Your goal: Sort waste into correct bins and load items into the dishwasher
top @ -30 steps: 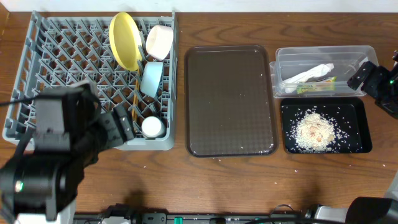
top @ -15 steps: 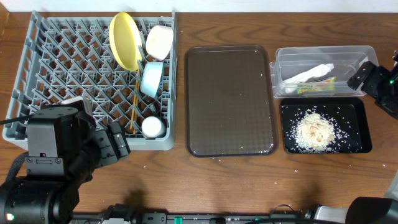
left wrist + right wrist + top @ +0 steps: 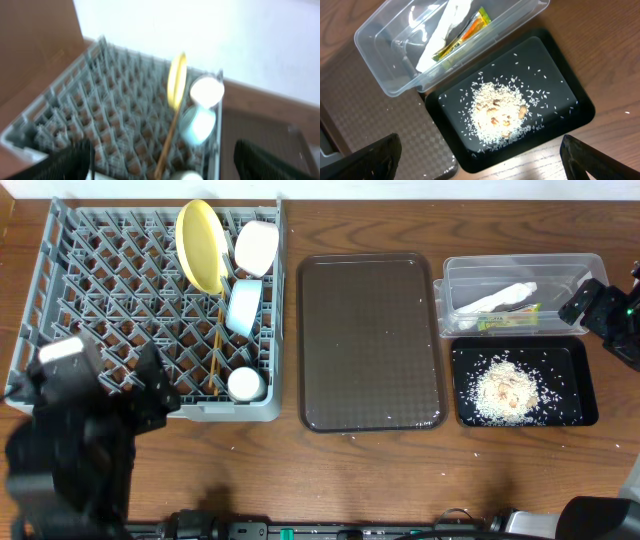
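Along the table's left edge, the rack (image 3: 110, 290) holds plate (image 3: 200, 248), white bowl (image 3: 257, 246), blue bowl (image 3: 244, 307), cup (image 3: 245, 383) and chopsticks (image 3: 215, 345). The left hand (image 3: 161, 150) gapes empty at its near edge, blurred overhead. Right of the brown tray (image 3: 370, 340), the right hand (image 3: 480, 150), released, overlooks wrapper (image 3: 462, 35) and tissue (image 3: 445, 25) in the tub (image 3: 380, 65), rice (image 3: 495, 110) in the black tray (image 3: 560, 80).

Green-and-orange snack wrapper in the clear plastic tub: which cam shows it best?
Right wrist: the green-and-orange snack wrapper is close and sharp, lying in the clear plastic rectangular tub beside the white crumpled tissue. Overhead shows it only as a small thin strip. Left wrist, blurred, faces the grey plastic dish rack and misses it.
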